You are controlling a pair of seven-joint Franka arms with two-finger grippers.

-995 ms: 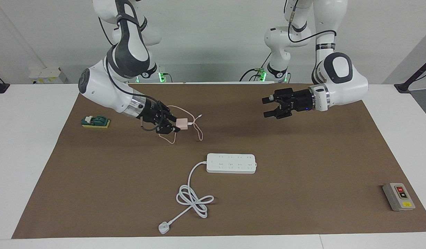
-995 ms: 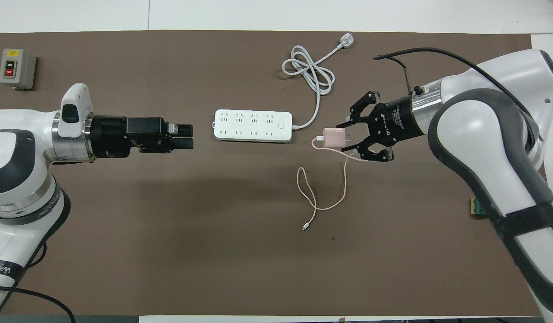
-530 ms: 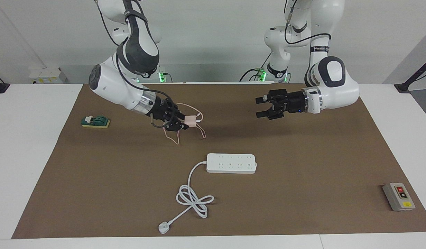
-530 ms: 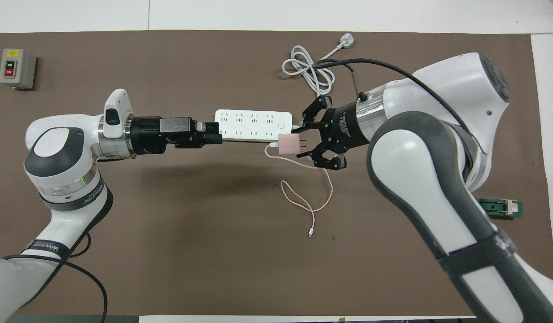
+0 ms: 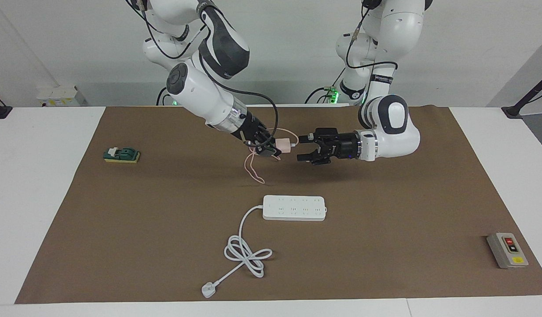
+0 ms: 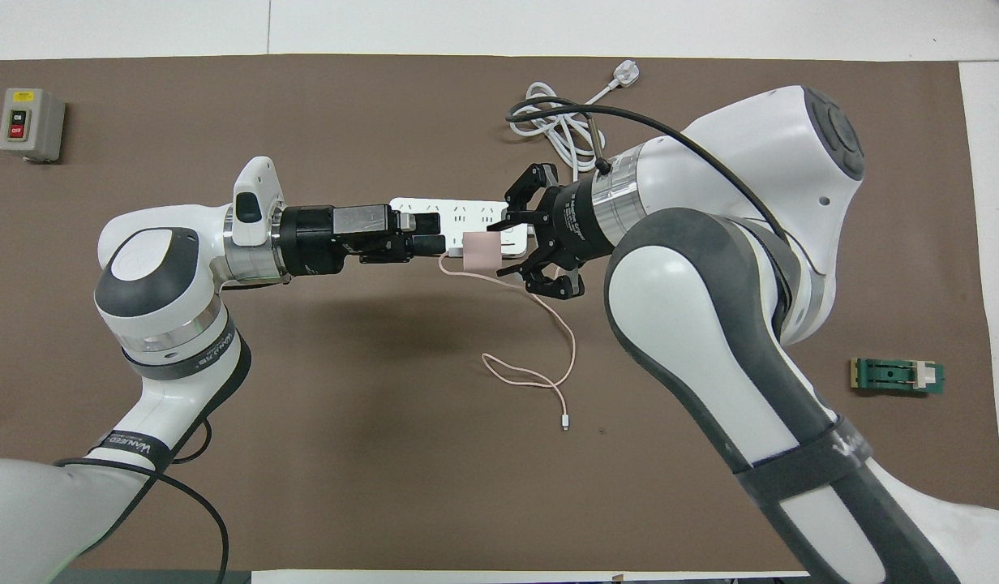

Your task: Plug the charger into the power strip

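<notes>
1. A small green block (image 5: 121, 154) (image 6: 897, 375) sits on the brown mat (image 5: 385, 246) (image 6: 305, 422) at the right arm's end of the counter (image 5: 38, 176). It is nearer to the robots than the power strip and well apart from it.
2. The right end effector (image 5: 273, 149) (image 6: 508, 255) is up in the air over the mat, in the middle of the counter. It is pinching the charger (image 5: 283, 144) (image 6: 481, 251), the little pink cube. The cube is off the counter and is not in any socket.
3. The thin pink cable (image 5: 252, 167) (image 6: 564, 357) hangs down from the cube. It makes a loop, and its loose end lies on the mat.
4. The left end effector (image 5: 302, 149) (image 6: 426, 243) is in the air too, pointing at the cube from the left arm's end. Its two fingers are spread apart. The tips are just beside the cube, and I cannot tell if they touch it.
5. The power strip (image 5: 294, 208) (image 6: 459, 215) lies flat on the mat, sockets up. It is farther from the robots than the green block.
6. Its thick white cord (image 5: 247, 253) (image 6: 564, 130) curls into loops, farther out than the strip.
7. The cord ends in a white plug (image 5: 208, 289) (image 6: 626, 73) close to the mat's edge.
8. A grey box with buttons (image 5: 507, 250) (image 6: 29, 123) sits at the left arm's end, farther out than the strip and well apart from it.
</notes>
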